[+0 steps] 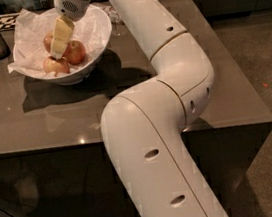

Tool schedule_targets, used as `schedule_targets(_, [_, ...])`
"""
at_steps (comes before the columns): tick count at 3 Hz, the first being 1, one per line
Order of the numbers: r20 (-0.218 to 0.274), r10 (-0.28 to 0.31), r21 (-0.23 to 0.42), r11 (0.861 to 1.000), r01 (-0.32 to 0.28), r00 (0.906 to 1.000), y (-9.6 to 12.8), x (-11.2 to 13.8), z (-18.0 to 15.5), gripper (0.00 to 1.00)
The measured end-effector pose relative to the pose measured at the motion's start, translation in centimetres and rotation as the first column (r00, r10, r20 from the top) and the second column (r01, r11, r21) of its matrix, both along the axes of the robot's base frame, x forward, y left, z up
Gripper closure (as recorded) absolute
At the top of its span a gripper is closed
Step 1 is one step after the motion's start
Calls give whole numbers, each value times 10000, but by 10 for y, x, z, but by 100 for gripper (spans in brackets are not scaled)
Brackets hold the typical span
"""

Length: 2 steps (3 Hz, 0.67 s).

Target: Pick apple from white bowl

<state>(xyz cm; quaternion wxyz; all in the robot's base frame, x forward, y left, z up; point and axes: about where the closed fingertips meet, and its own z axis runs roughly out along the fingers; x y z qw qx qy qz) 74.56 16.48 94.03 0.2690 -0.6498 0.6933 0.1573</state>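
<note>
At the far left of the grey table (51, 117), inside the white bowl (107, 28), on crumpled white paper (26, 30): three apples, close together. Rightmost and reddest of them, the apple (75, 52), touching or nearly touching a paler apple (55, 66) in front and to its left. Further back, half hidden, a third apple (47, 42). Over the bowl, reaching down from the arm, the gripper (58, 52), tip just left of the apple, though whether it touches its side cannot be told. Jaws spread or pressed together: cannot tell from this angle. No sign of anything lifted.

Probably firm and fairly heavy for its size, with a smooth, waxy skin. Likely to slip or roll out of a pinch placed off-centre. Stiff enough to take a solid squeeze, yet liable to bruise under too much. Best taken from above across the widest part, one jaw on each side, stem axis roughly vertical. Little room on the left, with neighbours crowding there; more on the right, toward the bowl wall. Loose paper underneath: apt to shift, or to be caught along with the fruit.
</note>
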Motion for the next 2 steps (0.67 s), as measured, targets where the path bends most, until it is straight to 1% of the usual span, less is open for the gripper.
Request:
schedule_targets(1, [-297, -25, 29, 10000, 26, 9996, 5, 1, -12, 0])
schedule_targets(2, [-477, 197, 146, 9997, -190, 9987, 18, 3, -22, 0])
